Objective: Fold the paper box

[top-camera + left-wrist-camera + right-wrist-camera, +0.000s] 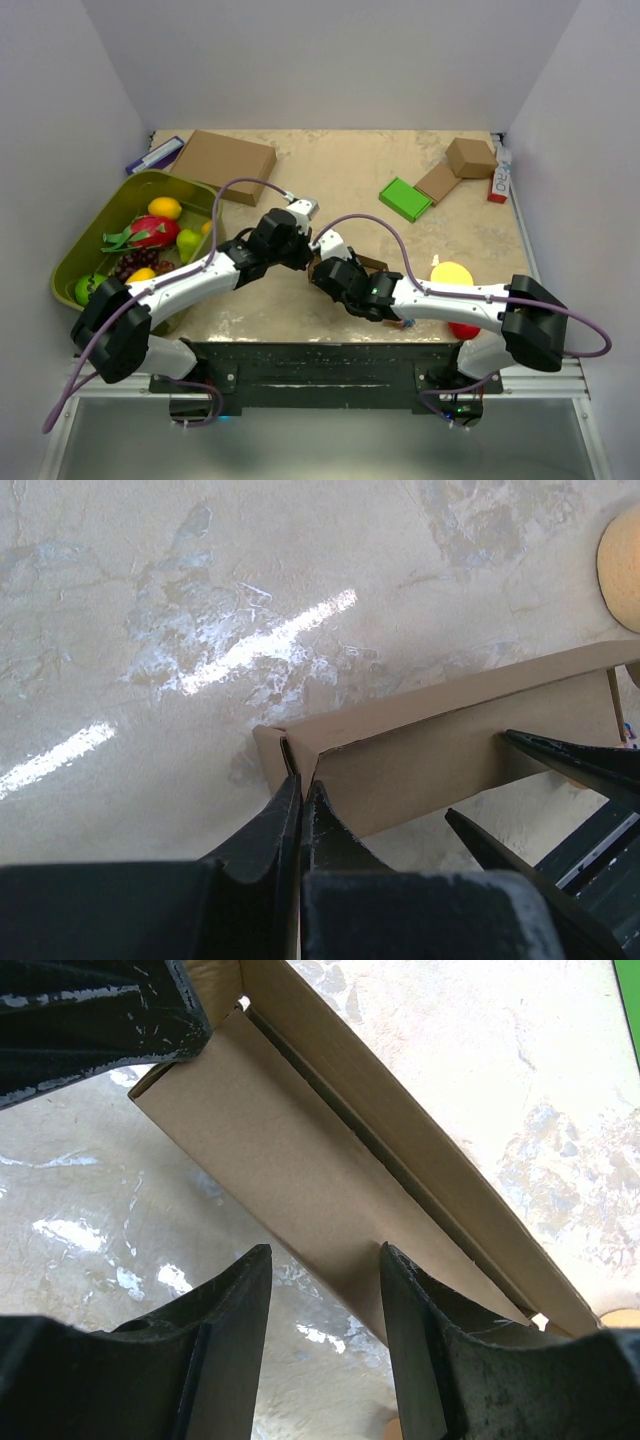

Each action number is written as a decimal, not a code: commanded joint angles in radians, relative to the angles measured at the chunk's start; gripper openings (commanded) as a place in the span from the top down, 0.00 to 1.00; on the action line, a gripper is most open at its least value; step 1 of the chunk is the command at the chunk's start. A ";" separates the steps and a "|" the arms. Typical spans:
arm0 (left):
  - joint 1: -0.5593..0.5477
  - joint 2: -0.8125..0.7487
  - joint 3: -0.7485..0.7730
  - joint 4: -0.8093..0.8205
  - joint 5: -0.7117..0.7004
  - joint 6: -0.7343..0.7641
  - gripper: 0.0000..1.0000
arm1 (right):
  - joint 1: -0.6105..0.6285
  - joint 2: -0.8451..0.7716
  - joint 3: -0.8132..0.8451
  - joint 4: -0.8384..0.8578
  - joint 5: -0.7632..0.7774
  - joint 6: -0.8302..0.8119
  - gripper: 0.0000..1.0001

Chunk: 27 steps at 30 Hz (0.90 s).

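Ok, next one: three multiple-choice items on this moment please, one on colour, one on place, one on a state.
1. What colour is the tray holding the fruit? A blue; B white; C green.
2. Where does the green block lie? A in the tray; B on the table, right of centre; C between the grippers.
3. How is the left gripper? A shut on the paper box; B wide open over bare table; C holding fruit.
Answers: C, its rim and walls are olive green; B, it sits on tabletop near the small brown box; A, its fingertips pinch a corner flap.
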 commanded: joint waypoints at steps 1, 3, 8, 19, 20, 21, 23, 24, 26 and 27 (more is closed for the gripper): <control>-0.012 -0.011 -0.029 0.040 0.052 -0.034 1.00 | -0.006 0.012 -0.017 0.002 -0.045 0.038 0.50; -0.016 -0.009 -0.032 0.037 0.038 -0.035 1.00 | -0.004 0.010 -0.017 0.002 -0.047 0.038 0.50; -0.042 -0.011 -0.049 0.008 -0.023 -0.024 1.00 | -0.009 0.009 -0.017 0.010 -0.056 0.038 0.50; -0.107 0.000 -0.089 -0.038 -0.170 -0.009 1.00 | -0.023 -0.005 -0.030 0.022 -0.070 0.040 0.50; -0.108 0.000 -0.092 -0.029 -0.167 -0.009 1.00 | -0.023 -0.007 -0.030 0.024 -0.071 0.040 0.50; -0.108 0.006 -0.098 -0.024 -0.163 -0.014 1.00 | -0.024 -0.007 -0.028 0.022 -0.073 0.038 0.50; -0.111 0.014 -0.100 -0.024 -0.164 -0.018 1.00 | -0.024 -0.008 -0.027 0.022 -0.074 0.038 0.50; -0.115 0.020 -0.102 -0.026 -0.178 -0.018 1.00 | -0.026 -0.010 -0.025 0.022 -0.073 0.038 0.50; -0.124 0.025 -0.105 -0.036 -0.199 -0.018 1.00 | -0.026 -0.013 -0.026 0.021 -0.073 0.040 0.50; -0.130 0.025 -0.109 -0.039 -0.222 -0.017 1.00 | -0.027 -0.014 -0.027 0.021 -0.074 0.038 0.50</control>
